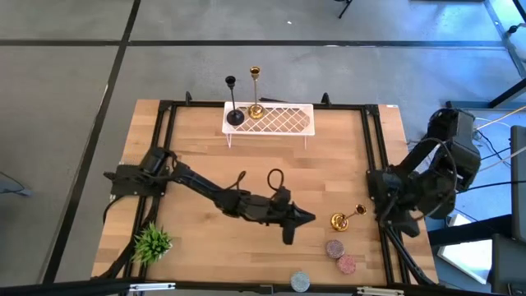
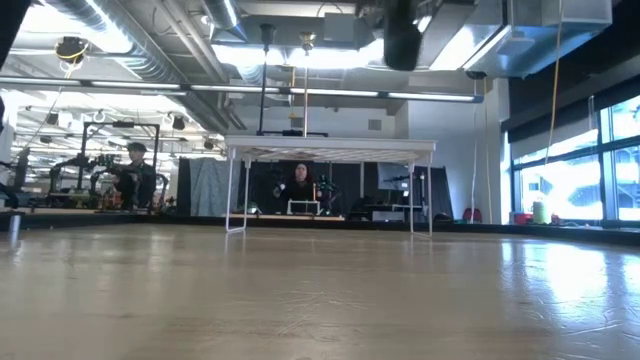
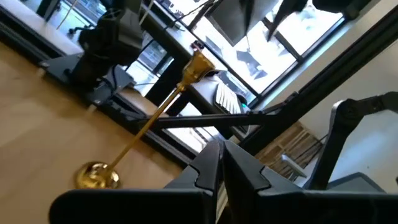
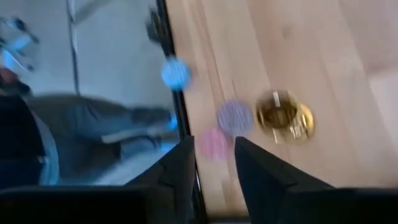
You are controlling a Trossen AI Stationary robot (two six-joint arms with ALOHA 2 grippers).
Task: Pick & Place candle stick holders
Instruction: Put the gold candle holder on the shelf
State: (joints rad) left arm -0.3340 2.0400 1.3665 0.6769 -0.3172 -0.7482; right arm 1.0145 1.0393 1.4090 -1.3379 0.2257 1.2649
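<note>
your light wooden tabletop (image 1: 329,160) with its black frame rails carries a white wire-mesh rack (image 1: 275,119) at the far edge, and everything else is easiest to place from that rack. on the rack's left end you have a matte black candle stick holder (image 1: 234,107) and, just beside it, a shiny gold candle stick holder (image 1: 255,99), both upright. well in front of the rack, towards its right, a second gold candle stick holder (image 1: 343,219) stands on the bare wood, with two small pinkish round discs (image 1: 339,255) just nearer the table's front edge. your left gripper (image 1: 306,218) reaches out in front of the rack's middle, near that gold holder but apart from it, its fingers (image 3: 211,165) pressed together on nothing. your right gripper (image 4: 214,158) is moving above the table's right rail, fingers apart. a small green plant (image 1: 152,241) sits at the front left corner.
</note>
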